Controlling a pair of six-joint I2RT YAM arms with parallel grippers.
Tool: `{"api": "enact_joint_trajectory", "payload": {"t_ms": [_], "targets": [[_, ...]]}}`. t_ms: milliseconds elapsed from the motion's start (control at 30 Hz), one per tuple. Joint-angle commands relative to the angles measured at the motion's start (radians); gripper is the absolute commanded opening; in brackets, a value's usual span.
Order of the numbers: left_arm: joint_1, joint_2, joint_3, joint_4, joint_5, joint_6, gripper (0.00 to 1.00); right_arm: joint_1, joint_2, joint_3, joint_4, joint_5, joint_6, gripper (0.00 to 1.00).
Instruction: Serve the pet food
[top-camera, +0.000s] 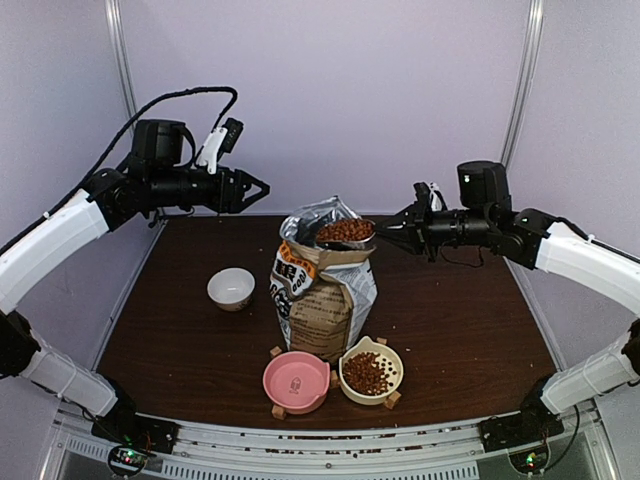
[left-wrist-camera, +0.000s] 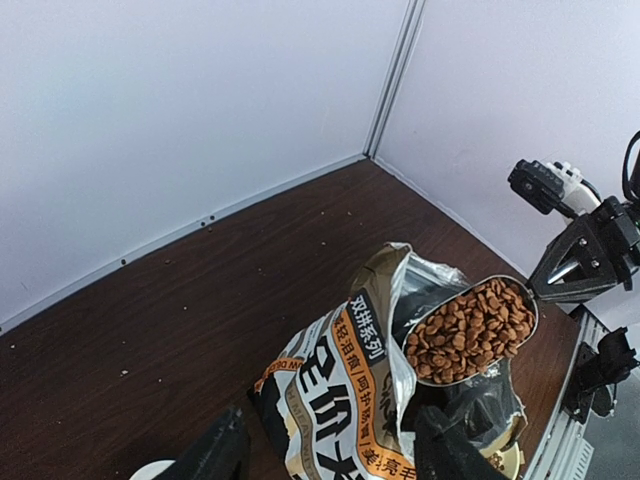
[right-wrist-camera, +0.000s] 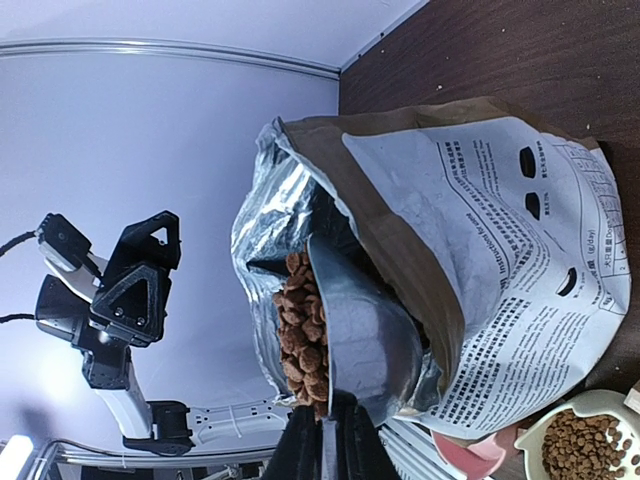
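Pet food (top-camera: 345, 230), small round reddish-brown dry pellets, is heaped in the silver metal scoop (top-camera: 352, 241) just above the open mouth of the brown-and-white paper bag (top-camera: 325, 300). The right gripper (top-camera: 388, 232) pinches the scoop handle and holds it level, we think so that nothing spills. More pellets lie in the near cream bowl (top-camera: 399, 360); the pink bowl (top-camera: 272, 372) at its left has none. The left gripper (top-camera: 256, 188) hangs spread at the far left, out of the way.

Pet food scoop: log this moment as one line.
right gripper: shut on scoop | scoop: heaped with pet food, over open bag | left gripper: open | cream bowl: holds food | pink bowl: empty
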Motion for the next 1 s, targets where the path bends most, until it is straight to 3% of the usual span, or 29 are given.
{"api": "enact_joint_trajectory", "payload": {"t_ms": [0, 967], "targets": [[0.009, -0.026, -0.008, 0.053, 0.013, -0.008, 0.59, 0.002, -0.033, 0.001, 0.082, -0.025, 0.030, 0.00], [0.029, -0.032, -0.006, 0.048, 0.001, -0.005, 0.59, 0.059, -0.176, -0.106, 0.307, -0.099, 0.193, 0.00]]}}
